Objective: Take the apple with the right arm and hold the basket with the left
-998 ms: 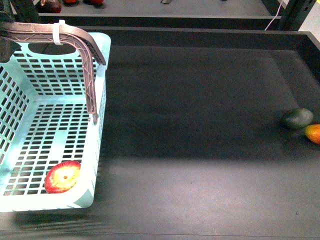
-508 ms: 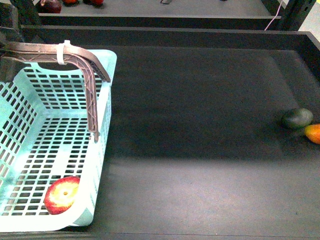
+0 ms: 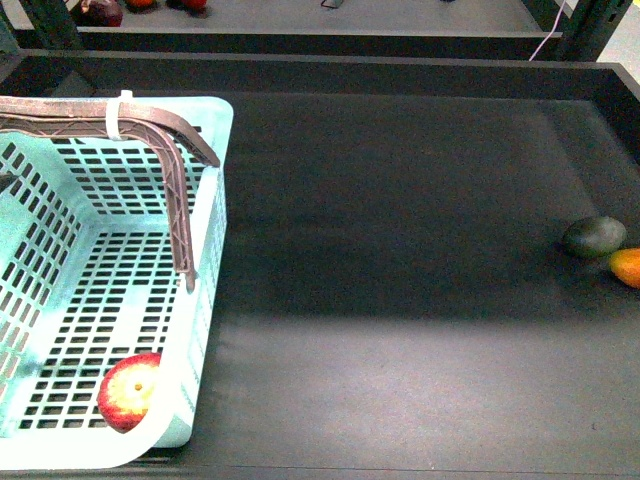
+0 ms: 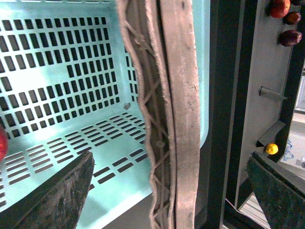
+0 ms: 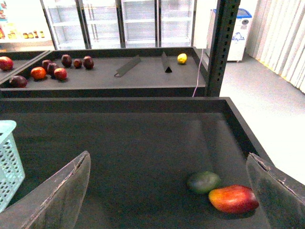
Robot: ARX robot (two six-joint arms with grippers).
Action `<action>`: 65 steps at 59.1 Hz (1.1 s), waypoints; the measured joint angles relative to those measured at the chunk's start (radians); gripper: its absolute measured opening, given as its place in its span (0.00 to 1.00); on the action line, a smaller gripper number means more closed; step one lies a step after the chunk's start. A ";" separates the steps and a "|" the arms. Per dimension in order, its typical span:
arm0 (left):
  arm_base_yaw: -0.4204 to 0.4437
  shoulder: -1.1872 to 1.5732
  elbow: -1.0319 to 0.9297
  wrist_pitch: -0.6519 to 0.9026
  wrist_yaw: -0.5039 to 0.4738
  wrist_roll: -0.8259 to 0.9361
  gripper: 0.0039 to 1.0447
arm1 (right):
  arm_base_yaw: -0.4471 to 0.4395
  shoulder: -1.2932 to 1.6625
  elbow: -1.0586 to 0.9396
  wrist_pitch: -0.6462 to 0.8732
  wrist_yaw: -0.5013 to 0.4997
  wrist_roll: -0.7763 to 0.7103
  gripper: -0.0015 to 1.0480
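The aqua basket (image 3: 205,300) stands at the left end of the dark surface (image 3: 400,300), and the apple (image 3: 128,392) is seen lying on the slotted floor inside it, in the near corner against the wall that faces the open surface. The brown ribbed handle (image 4: 174,114) is raised over the basket; the left claw (image 4: 174,191) is spread wide on either side of it, with nothing clamped. For the hold to be made well, the pads should be closed squarely on the handle so the basket is not tipped. Well away from the basket, a dark green fruit (image 3: 594,237) and an orange-red fruit (image 3: 626,266) lie touching. The right claw (image 5: 171,191) is wide open and empty.
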 joint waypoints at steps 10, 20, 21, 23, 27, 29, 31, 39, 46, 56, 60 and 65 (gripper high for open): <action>0.004 -0.145 -0.081 -0.040 -0.018 0.009 0.93 | 0.000 0.000 0.000 0.000 0.000 0.000 0.92; 0.004 -0.203 -0.090 -0.050 -0.027 0.028 0.93 | 0.000 0.000 0.000 0.000 0.000 0.000 0.92; 0.004 -0.202 -0.090 -0.050 -0.027 0.028 0.93 | 0.000 0.000 0.000 0.000 0.000 0.000 0.92; 0.004 -0.202 -0.090 -0.050 -0.027 0.029 0.93 | 0.000 0.000 0.000 0.000 0.000 0.000 0.92; 0.003 -0.202 -0.090 -0.050 -0.027 0.031 0.93 | 0.000 0.000 0.000 0.000 0.000 0.000 0.92; 0.004 -0.201 -0.095 -0.039 -0.023 0.055 0.93 | 0.000 0.000 0.000 0.000 0.000 0.000 0.92; 0.011 -0.192 -0.157 0.143 0.019 0.188 0.87 | 0.000 0.000 0.000 0.000 0.000 0.000 0.92; 0.031 -0.198 -0.412 0.770 0.077 0.827 0.65 | 0.000 0.000 0.000 0.000 0.000 0.000 0.92; 0.053 -0.291 -0.497 0.958 0.087 1.285 0.44 | 0.000 0.000 0.000 0.000 0.000 0.000 0.92; 0.079 -0.415 -0.607 0.931 0.121 1.508 0.08 | 0.000 -0.001 0.000 0.000 0.000 0.000 0.92; 0.116 -0.456 -0.628 0.915 0.171 1.525 0.03 | 0.000 -0.001 0.000 0.000 0.000 0.000 0.92; 0.141 -0.523 -0.661 0.881 0.172 1.535 0.03 | 0.000 -0.001 0.000 0.000 0.000 0.000 0.92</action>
